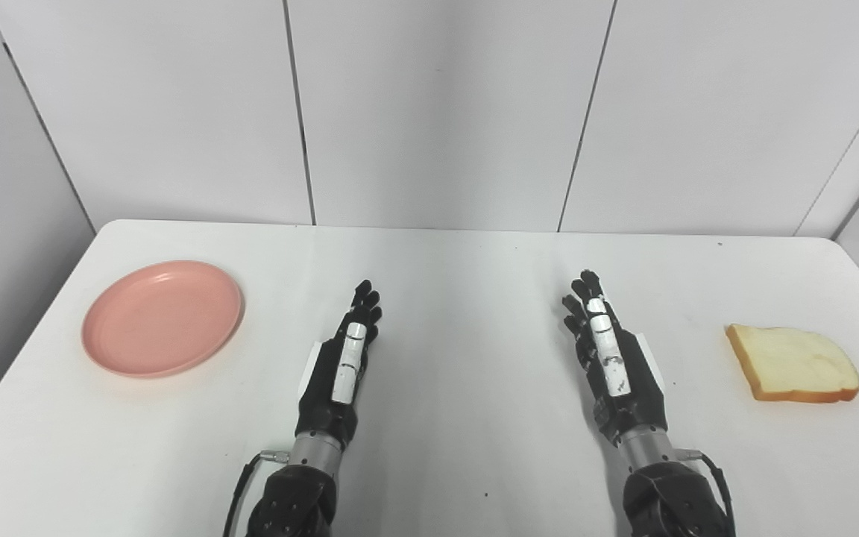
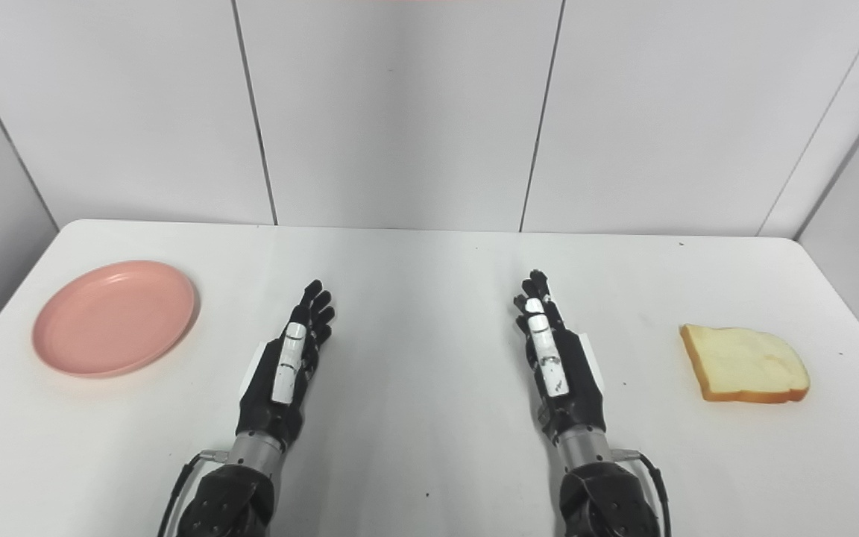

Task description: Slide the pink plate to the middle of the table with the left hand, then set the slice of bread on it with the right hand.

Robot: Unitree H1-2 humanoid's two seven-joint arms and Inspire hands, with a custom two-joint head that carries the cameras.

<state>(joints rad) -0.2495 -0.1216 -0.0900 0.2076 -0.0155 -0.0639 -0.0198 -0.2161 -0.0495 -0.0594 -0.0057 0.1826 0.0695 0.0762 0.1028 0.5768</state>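
Note:
A round pink plate lies empty on the left side of the white table. A slice of bread with a brown crust lies flat on the right side. My left hand is open, fingers straight and pointing away, edge-on above the table to the right of the plate and apart from it. My right hand is open the same way, left of the bread and apart from it. Both hands hold nothing. The scene also shows in the right eye view, with the plate and the bread.
White wall panels stand close behind the table's far edge. The table's left and right edges lie just beyond the plate and the bread. Bare tabletop lies between the two hands.

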